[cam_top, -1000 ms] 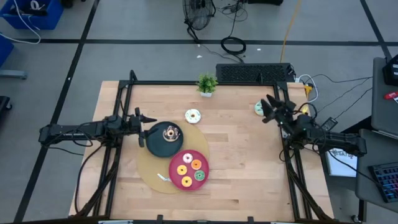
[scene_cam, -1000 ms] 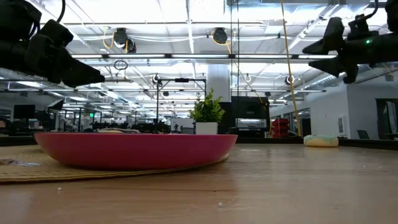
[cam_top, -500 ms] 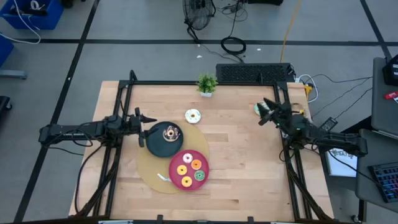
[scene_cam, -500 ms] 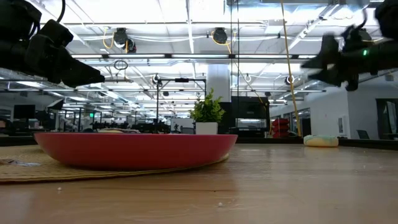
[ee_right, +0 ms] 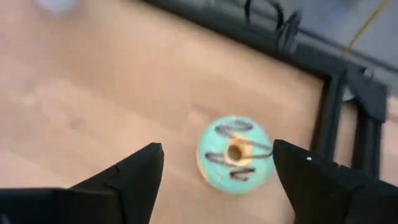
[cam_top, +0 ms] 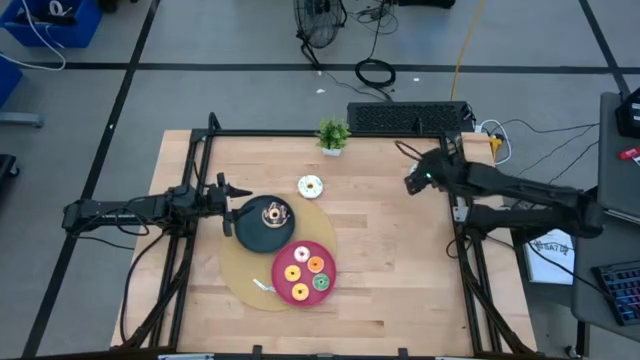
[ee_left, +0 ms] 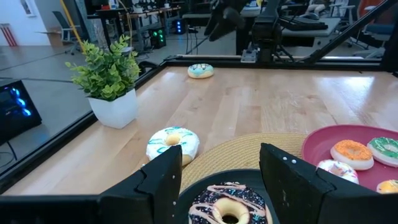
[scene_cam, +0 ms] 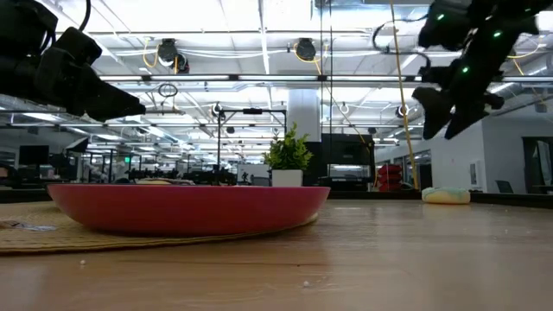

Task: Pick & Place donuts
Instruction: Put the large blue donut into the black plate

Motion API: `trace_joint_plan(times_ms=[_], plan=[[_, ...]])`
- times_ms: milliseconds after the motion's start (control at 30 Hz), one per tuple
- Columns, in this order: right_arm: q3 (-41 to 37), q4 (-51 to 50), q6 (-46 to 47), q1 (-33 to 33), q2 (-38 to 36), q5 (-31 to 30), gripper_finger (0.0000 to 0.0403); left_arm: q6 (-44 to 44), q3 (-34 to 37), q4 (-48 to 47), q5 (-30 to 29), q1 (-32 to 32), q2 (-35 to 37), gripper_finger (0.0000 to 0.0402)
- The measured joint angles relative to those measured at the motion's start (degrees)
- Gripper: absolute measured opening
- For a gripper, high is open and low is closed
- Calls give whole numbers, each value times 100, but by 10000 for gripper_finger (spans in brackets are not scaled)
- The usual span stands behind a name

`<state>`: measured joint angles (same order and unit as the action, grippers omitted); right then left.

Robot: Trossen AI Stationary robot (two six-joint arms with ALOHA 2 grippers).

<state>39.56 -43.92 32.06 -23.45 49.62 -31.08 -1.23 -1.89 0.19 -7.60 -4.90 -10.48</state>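
Note:
A mint donut with dark stripes (ee_right: pixel 235 154) lies flat on the wood near the table's far right corner, at the right in the low view (scene_cam: pixel 446 196). My right gripper (ee_right: pixel 217 149) hangs open above it, pointing down (scene_cam: pixel 438 111), and covers it in the high view (cam_top: pixel 412 181). My left gripper (cam_top: pixel 236 207) waits open at the dark plate (cam_top: pixel 262 232), which carries a chocolate donut (ee_left: pixel 227 208). A white donut with mint stripes (cam_top: pixel 311 186) lies on the table. The pink plate (cam_top: pixel 289 288) holds several donuts.
Both plates sit on a round woven mat (cam_top: pixel 238 268). A small potted plant (cam_top: pixel 333 135) stands at the far edge. A black frame rail (ee_right: pixel 336 93) runs close behind the mint donut. Bare wood stretches between the plates and the right arm.
My right arm has lowered its gripper and swung a little toward the table's left. Its gripper has tipped from level to pointing down over the mint donut. The donut and my left arm have kept still.

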Motion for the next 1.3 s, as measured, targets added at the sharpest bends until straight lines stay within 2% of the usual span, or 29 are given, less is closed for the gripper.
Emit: trace_joint_plan(times_ms=[167,267,433,533,667,1300], plan=[[93,-171,-319,-830,946,1102,309,0,0,0,0,1,0,214],[96,-156,-520,-1280,1308,1456,317,0,0,1,0,2,0,214],[98,-24,-802,-1738,1656,1512,329,0,0,2,0,2,0,214],[98,97,-917,-1867,1792,1780,331,0,0,2,0,2,0,214],[23,369,-1056,-1990,1971,1778,332,0,0,3,0,2,0,214],[-237,1210,-1501,-2182,2595,1911,328,0,0,2,-1,2,0,214]])
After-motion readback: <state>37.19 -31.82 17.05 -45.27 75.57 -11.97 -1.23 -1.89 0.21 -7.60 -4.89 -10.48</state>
